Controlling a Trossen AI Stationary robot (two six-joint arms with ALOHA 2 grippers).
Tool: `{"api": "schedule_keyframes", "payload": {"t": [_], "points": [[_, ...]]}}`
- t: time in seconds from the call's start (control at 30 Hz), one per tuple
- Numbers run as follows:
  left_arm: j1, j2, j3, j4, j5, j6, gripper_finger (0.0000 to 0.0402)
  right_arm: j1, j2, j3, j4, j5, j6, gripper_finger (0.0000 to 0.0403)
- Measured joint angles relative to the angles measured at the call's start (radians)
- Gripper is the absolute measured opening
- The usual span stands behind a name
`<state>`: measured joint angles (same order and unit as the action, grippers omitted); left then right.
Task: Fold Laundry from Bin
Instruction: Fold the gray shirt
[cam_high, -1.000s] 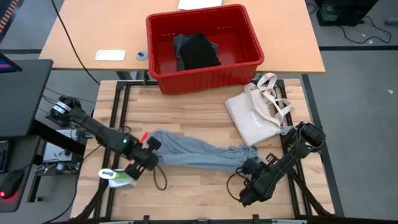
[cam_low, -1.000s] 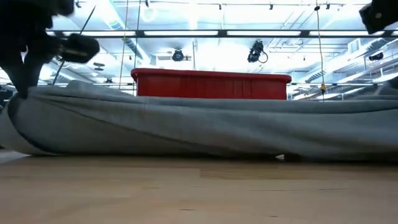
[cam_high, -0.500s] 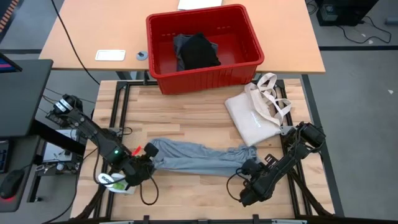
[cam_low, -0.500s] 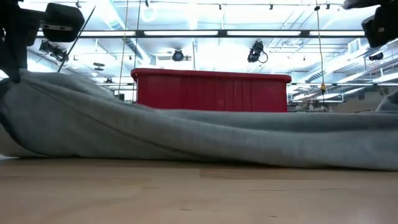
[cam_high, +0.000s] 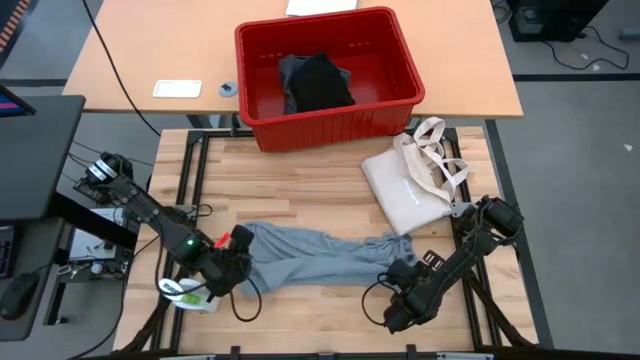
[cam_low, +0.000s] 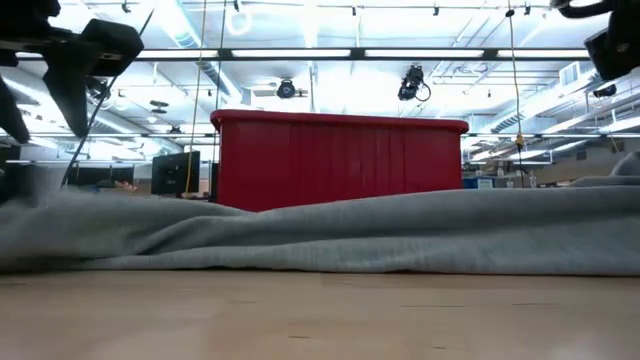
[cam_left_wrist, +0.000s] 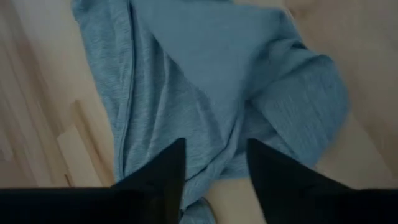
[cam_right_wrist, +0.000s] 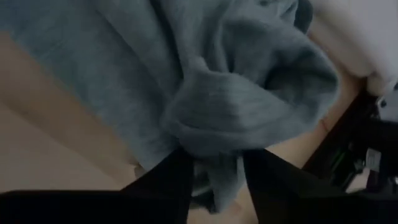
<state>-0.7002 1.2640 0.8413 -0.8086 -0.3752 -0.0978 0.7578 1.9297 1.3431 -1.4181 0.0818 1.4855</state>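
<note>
Down on the wooden table (cam_high: 300, 190), the light grey T-shirt (cam_high: 310, 258) lay stretched in a long rumpled band near the front edge, one end at each gripper. The left gripper (cam_high: 236, 262) stood at the shirt's left end; in its wrist view the two dark fingers (cam_left_wrist: 165, 177) were parted with a clear gap between them, the cloth lying flat under and beyond them, not pinched. The right gripper (cam_high: 398, 272) was at the shirt's bunched right end; its wrist view showed the fingers (cam_right_wrist: 171, 177) spread apart with a gathered knot of grey cloth sitting between them, and I could not tell whether they pressed on it or only straddled it.

From the low view the shirt (cam_low: 330, 235) ran across the whole width of the table, sagging low at the middle, with the red bin (cam_low: 340, 160) standing behind it. That bin (cam_high: 255, 110) sat at the far side on the lighter desk, and a black garment (cam_high: 320, 82) lay inside it atop some darker grey-blue cloth. A cream tote bag (cam_high: 405, 190) rested on the wooden table in front of the bin's right end, near the right arm and apart from the shirt's end.
</note>
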Motion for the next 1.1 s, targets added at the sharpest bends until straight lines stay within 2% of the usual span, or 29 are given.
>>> {"api": "schedule_keyframes", "payload": {"t": [0.1, 0.17, 0.33, 0.47, 0.73, 0.9, 1.1], "points": [[0.000, 0.000, 0.000, 0.002, 0.001, -0.034, 0.0235, 0.000, 0.000, 0.037, -0.002, -0.046, 0.004, 0.0160], [0.000, 0.000, 0.000, 0.003, -0.010, -0.056, 0.0252, 0.001, 0.000, 0.077, -0.001, -0.016, 0.002, 0.0160], [0.009, 0.000, 0.002, 0.004, -0.043, -0.127, 0.0252, 0.000, -0.001, 0.178, 0.007, 0.179, -0.067, 0.0156], [0.035, 0.000, 0.002, -0.001, -0.005, -0.231, 0.0236, 0.000, -0.002, 0.193, 0.072, 0.318, -0.164, 0.0157], [0.049, -0.001, 0.003, 0.040, 0.021, -0.276, 0.0208, -0.021, -0.002, 0.090, 0.465, 0.660, -0.367, 0.0157], [0.067, -0.001, 0.003, 0.008, 0.066, -0.276, 0.0194, -0.067, -0.002, 0.086, 0.650, 0.651, -0.556, 0.0156], [0.057, -0.001, 0.003, -0.006, 0.220, -0.156, 0.0192, -0.123, -0.002, 0.086, 0.821, 0.571, -0.738, 0.0156]]}}
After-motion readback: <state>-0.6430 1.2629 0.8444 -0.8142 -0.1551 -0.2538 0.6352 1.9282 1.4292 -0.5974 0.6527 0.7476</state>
